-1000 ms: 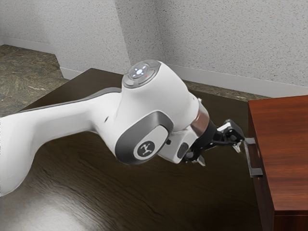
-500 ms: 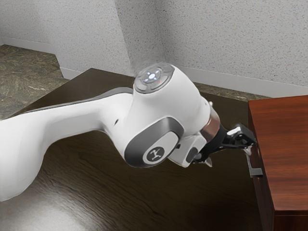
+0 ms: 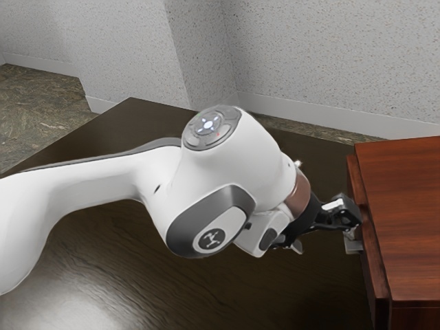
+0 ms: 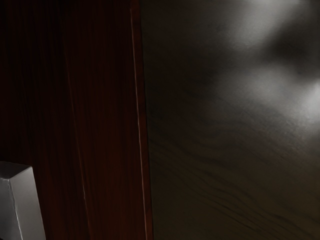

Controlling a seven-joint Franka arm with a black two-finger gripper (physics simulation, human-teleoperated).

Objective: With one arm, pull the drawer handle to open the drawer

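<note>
1. The dark tabletop (image 3: 103, 275) carries everything.
2. The white arm (image 3: 227, 172) reaches toward 3 o'clock in the exterior view.
3. A reddish wooden drawer unit (image 3: 405, 206) stands at the tabletop's 3 o'clock edge, its drawer front (image 4: 100, 100) facing the arm.
4. The grey drawer handle (image 3: 353, 242) (image 4: 17, 200) sits on that front.
5. The jaws are spread open, with one finger hooked on the handle's upper part; its free end shows at their 5 o'clock.

Your side camera looks down across the table (image 3: 103, 275) toward the cabinet (image 3: 405, 206); your wrist camera, close in, shares both.
</note>
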